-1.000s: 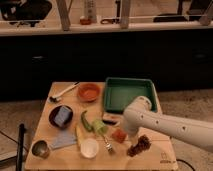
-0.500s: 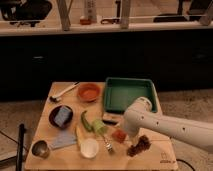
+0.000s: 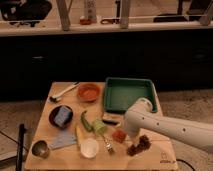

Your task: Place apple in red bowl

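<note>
One small apple (image 3: 119, 135) sits on the wooden table (image 3: 60, 89), near the grapes (image 3: 139, 145) and well apart from the red bowl (image 3: 89, 92) toward the far side. The gripper (image 3: 126, 130) is down right beside the apple, but I can't tell if it's spread wide or clamped. My guess is the fruit's light, firm, smooth and prone to rolling, so pinch it across the middle. No readable labels, just a tiny illegible mark on the table's near corner.

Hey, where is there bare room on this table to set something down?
The green rectangular tray is bare inside. The wooden table shows bare wood at its front right corner, right of the dark bunch of grapes. The middle is crowded, from the dark bowl with the blue sponge to the small orange-red apple, where the gripper sits.
</note>
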You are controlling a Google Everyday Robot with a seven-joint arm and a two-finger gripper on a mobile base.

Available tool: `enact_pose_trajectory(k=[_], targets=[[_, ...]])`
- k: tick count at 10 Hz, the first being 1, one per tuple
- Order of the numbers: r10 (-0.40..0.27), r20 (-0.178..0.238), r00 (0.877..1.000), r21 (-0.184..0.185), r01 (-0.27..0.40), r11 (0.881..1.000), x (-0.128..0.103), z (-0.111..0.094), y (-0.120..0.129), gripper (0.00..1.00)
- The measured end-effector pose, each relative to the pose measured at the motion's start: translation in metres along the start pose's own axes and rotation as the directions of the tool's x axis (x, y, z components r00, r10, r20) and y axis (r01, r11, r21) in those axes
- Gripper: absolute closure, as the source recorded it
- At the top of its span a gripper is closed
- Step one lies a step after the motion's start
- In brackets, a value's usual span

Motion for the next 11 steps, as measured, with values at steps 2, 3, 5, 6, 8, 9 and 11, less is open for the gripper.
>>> enact_pose_trajectory(k=[2,3,5,6,8,9,11], targets=[[0.000,0.000,1.000,-0.001,0.000,1.000,-0.003,0.000,-0.004,0.20],[-0.001,0.001,1.000,-0.002,0.001,1.000,-0.004,0.000,-0.005,0.20],[-0.008,0.003,1.000,-0.003,0.008,1.000,-0.007,0.000,-0.010,0.20],[-0.008,0.003,1.000,-0.005,0.008,1.000,-0.007,0.000,-0.011,0.20],[-0.005,0.004,1.000,-0.005,0.005,1.000,-0.008,0.001,-0.013,0.27],[-0.006,0.002,1.000,-0.002,0.006,1.000,-0.008,0.001,-0.015,0.39],[-0.006,0.003,1.000,0.001,0.006,1.000,-0.008,0.002,-0.019,0.59]])
